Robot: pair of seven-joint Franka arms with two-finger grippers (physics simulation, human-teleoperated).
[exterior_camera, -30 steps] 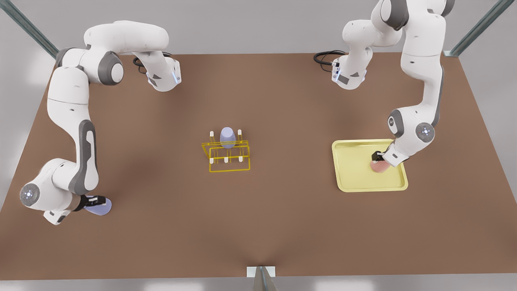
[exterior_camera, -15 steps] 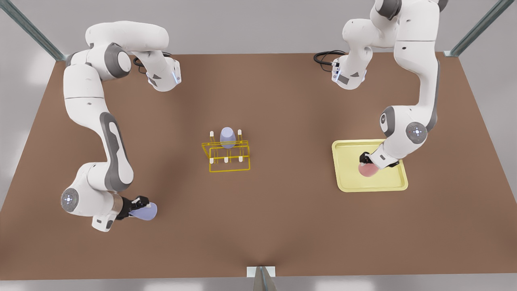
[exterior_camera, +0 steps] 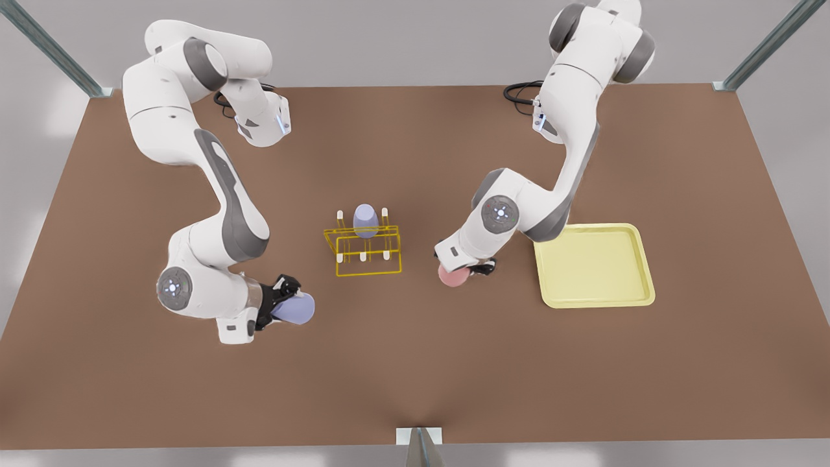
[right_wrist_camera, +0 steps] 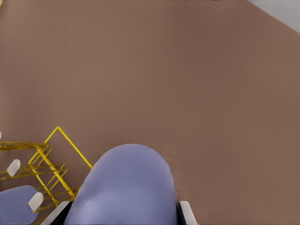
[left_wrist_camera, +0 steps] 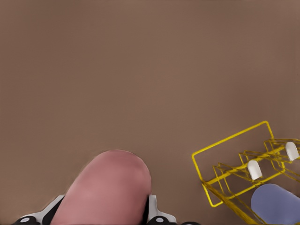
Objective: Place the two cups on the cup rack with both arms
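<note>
My left gripper [exterior_camera: 464,268], on the arm at the front view's right, is shut on the pale pink cup [exterior_camera: 452,277] [left_wrist_camera: 108,187]. It hangs a little to the right of the yellow wire cup rack [exterior_camera: 366,250] [left_wrist_camera: 236,161]. On the front view's left, my right gripper [exterior_camera: 283,296] is shut on a lavender cup [exterior_camera: 296,309] [right_wrist_camera: 126,187], off the rack's front left corner [right_wrist_camera: 54,166]. A second lavender cup [exterior_camera: 365,219] [left_wrist_camera: 276,204] [right_wrist_camera: 16,204] sits upside down on a back peg of the rack.
A flat pale-yellow tray [exterior_camera: 593,264] lies on the brown table [exterior_camera: 415,363] to the right of the rack, with nothing on it. Black cables [exterior_camera: 522,94] lie by the far arm base.
The left gripper has carried the pink cup off the tray and leftwards to beside the rack. The right gripper has brought its lavender cup rightwards and closer to the rack.
</note>
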